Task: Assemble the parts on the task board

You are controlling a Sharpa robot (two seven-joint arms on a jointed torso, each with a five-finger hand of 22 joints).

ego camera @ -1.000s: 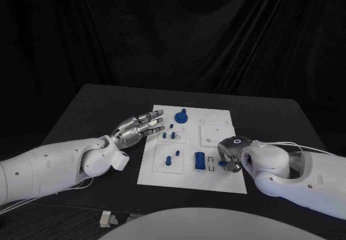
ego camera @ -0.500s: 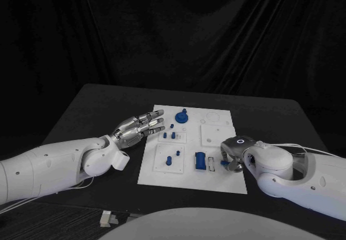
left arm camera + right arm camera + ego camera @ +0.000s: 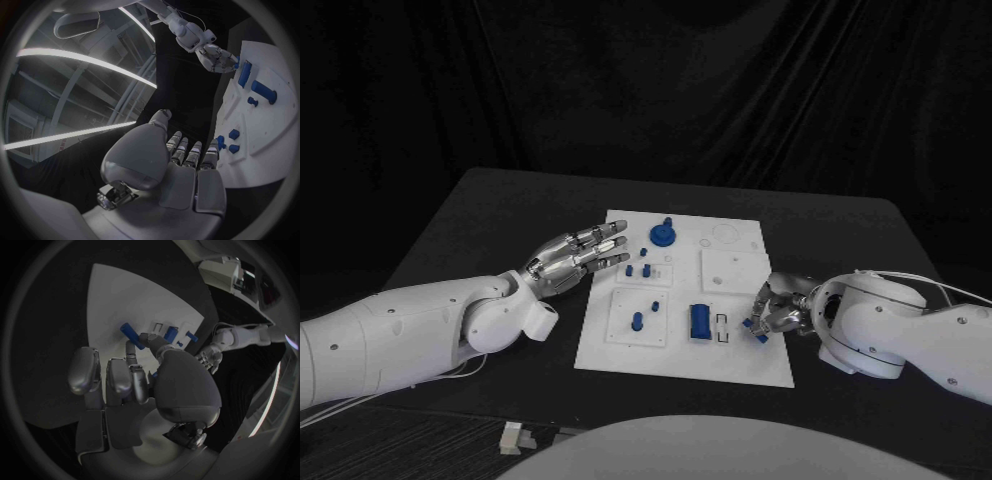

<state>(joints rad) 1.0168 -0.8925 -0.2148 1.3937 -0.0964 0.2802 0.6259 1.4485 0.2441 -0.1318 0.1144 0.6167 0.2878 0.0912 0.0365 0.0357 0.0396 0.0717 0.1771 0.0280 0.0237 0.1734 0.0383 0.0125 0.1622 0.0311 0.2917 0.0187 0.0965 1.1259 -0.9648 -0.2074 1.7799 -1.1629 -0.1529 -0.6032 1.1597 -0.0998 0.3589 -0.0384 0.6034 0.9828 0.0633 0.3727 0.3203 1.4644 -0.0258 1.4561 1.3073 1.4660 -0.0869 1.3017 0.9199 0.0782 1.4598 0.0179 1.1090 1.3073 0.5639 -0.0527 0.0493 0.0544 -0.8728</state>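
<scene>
The white task board lies mid-table. On it are a blue knob, two small blue pegs, a blue pin and an upright-lying blue block. My right hand is at the board's right edge, beside the slots next to the block, fingers curled; it pinches a small blue part, seen as a blue sliver by the thumb. The blue block lies to the left of those fingers. My left hand hovers at the board's left edge, fingers straight and apart, holding nothing.
The black table surrounds the board, with bare room at the left, back and right. In the left wrist view the board shows with the block and my right hand at its far side.
My right arm has swung out to the right and the hand has turned, its fingers staying at the board's right edge with the small blue part. The left hand has not moved.
</scene>
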